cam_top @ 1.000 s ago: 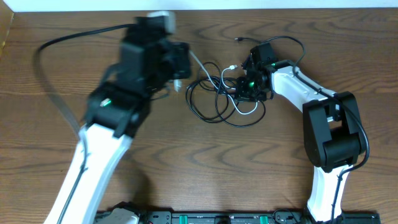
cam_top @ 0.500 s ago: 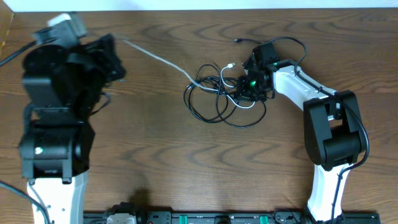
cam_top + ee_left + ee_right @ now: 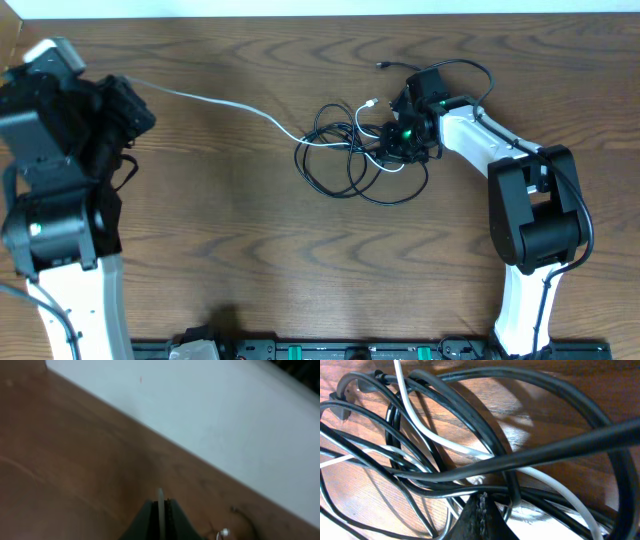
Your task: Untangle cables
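Clearly, your left gripper (image 3: pixel 160 506) was clamped on the thin white cable (image 3: pixel 215 100). That cable ran in a loose curve from its fingertips across the brown wood-grain table (image 3: pixel 250 250) to the tangle of thin black cables (image 3: pixel 345 165), well away from that hand. Your right gripper (image 3: pixel 481 502) was pressed together, its tips right against that tangle. Black loops and a white strand crossed just ahead of them; whether a cord was caught between them, you could not tell.
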Robot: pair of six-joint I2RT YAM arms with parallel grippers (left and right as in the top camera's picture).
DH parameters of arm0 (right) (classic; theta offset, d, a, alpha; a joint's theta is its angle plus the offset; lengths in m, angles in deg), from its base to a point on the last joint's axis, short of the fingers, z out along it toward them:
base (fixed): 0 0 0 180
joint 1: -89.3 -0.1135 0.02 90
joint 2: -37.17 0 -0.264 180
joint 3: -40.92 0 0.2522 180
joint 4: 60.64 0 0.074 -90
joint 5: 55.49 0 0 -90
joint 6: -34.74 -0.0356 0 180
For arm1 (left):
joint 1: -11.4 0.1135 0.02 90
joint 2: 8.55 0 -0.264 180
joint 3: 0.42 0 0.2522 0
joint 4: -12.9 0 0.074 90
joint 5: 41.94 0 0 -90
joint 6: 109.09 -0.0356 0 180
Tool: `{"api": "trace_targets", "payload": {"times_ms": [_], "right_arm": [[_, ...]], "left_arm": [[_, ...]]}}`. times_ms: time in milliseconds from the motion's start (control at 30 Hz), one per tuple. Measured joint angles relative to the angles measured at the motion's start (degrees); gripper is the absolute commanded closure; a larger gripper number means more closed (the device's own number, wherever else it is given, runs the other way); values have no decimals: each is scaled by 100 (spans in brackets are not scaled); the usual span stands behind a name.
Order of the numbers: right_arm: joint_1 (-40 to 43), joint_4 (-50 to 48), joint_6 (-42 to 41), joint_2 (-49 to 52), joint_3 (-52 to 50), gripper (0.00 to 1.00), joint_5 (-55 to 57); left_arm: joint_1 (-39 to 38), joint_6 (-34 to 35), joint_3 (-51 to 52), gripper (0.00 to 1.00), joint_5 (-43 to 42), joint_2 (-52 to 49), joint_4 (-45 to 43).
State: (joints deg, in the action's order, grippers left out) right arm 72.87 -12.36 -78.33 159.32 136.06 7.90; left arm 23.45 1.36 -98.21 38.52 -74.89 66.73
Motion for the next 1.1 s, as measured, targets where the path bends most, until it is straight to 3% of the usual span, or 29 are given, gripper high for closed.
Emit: {"api": "trace_targets", "payload": {"times_ms": [67,167,300,600,800,1100], "right_arm": [[0,0,0,0,2,99,0],[0,2,0,0,2,99,0],[0,-4,-13,0,2,94,-24],[70,-9,-11,7,4,93,-201],[256,52,144,-199,-50,79,-254],[601,83,387,-1534,-85,64,-105]], "left_arm": [[-66,-90,0,69,-50,-157,181],[-221,-175,0,46,-105,-407,549],[-518,-422,0,36,-111,-632,863],[-1517,-883,0,36,-129,-702,994],[-2166,-935,0,36,-136,-872,1115],[-3119,-1001,0,42,-177,-2070,1163]]}}
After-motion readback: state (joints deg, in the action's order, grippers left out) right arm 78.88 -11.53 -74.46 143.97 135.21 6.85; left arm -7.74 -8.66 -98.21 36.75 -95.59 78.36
